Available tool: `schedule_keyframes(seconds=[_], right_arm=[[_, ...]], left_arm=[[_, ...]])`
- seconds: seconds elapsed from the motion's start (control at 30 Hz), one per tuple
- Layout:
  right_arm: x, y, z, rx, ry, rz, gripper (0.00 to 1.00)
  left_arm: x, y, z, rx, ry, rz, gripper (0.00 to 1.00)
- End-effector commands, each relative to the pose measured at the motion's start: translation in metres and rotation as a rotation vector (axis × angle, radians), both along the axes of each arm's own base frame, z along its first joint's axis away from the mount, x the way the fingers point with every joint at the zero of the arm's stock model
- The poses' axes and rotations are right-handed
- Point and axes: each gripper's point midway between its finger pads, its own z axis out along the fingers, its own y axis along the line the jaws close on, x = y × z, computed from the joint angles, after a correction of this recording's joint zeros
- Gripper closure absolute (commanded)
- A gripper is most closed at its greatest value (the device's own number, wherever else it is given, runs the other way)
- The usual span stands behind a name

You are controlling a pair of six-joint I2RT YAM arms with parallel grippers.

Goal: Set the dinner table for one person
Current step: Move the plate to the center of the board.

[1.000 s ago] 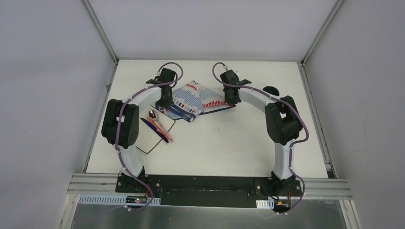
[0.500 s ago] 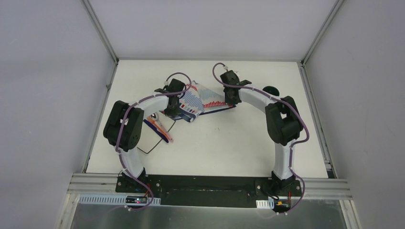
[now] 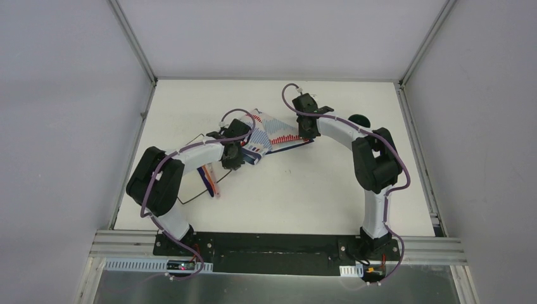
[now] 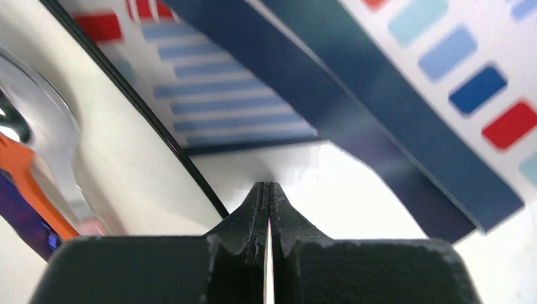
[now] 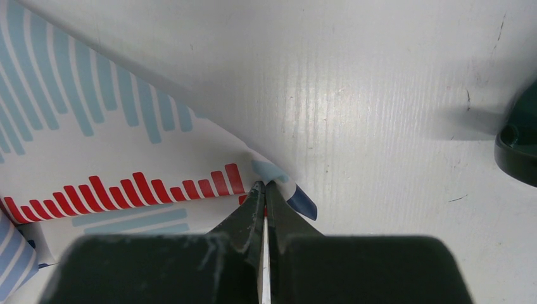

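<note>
Worktop [image 3: 304, 190]: big, matte white, grey rails round it, fills mid of top view, both arms bent over its far half. Striped cloth [image 3: 273, 128] (red/blue/white) lies rumpled and partly folded on far-centre of worktop, btwn the two hands.

L hand [image 3: 233, 155] is at cloth's near-left edge, fingers pressed together. Wrist view shows tips just short of the blue hem w/ a thin pale sliver btwn them. Can't tell if any fabric is pinched.

R hand [image 3: 306, 135] is at cloth's right corner, clenched, tips meeting right on the corner w/ fabric lifted there: grasping the cloth.

White square plate [image 4: 120, 158], black rim, sits just left of cloth, partly under L forearm. On it: a spoon [image 4: 50, 142] and an orange-handled utensil [image 3: 213, 183].

Dark green obj [image 5: 519, 139] on worktop, right of R hand, apart from cloth.
</note>
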Motion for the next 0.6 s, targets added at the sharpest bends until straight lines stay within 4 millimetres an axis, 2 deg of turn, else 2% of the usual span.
schedule_keyframes(seconds=[0.0,0.2,0.57], right_arm=[[0.008,-0.005,0.035,0.006,-0.087,-0.007,1.00],[0.006,-0.004,0.033,0.010,-0.083,-0.001,1.00],[0.004,-0.004,0.032,0.003,-0.084,0.001,1.00]], left_arm=[[-0.031,0.004,0.002,0.020,0.058,0.029,1.00],[-0.039,0.012,0.008,0.044,0.046,0.051,1.00],[-0.035,0.035,0.019,0.156,0.011,0.092,1.00]])
